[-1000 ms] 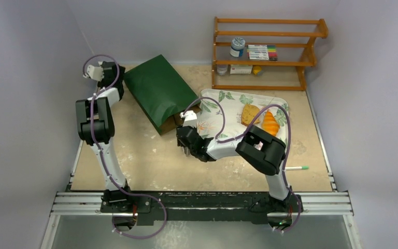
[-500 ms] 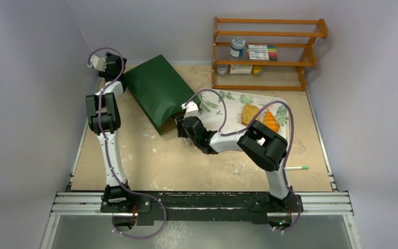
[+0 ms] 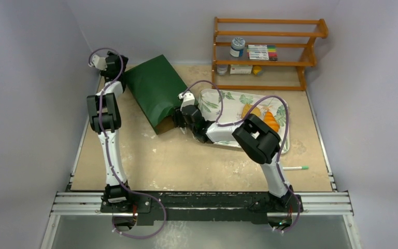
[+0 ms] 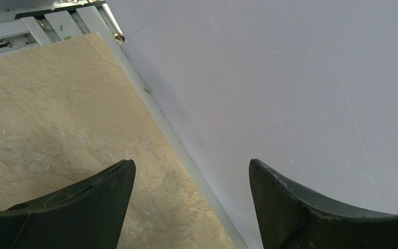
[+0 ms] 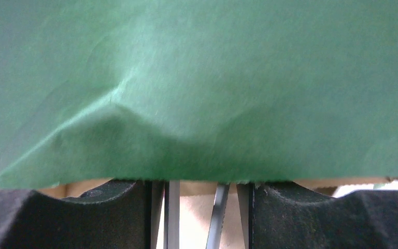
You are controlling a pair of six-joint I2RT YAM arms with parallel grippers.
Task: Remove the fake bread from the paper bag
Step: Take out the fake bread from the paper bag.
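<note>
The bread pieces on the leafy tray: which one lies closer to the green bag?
The flat golden-tan piece: it lies left of the ridged orange piece on the leaf-patterned tray, so nearer the green paper bag.

Beige table (image 3: 186,161), paper bag (image 3: 153,88) back-left, leaf tray (image 3: 228,101) beside it, wood rack (image 3: 267,52) behind, pen (image 3: 296,168) rt.

Soft, even light falls from above, leaving faint shadows on the worktop (image 3: 186,166). My right wrist view is fairly sharp, the paper bag (image 5: 197,78) close up with its creases showing.
</note>
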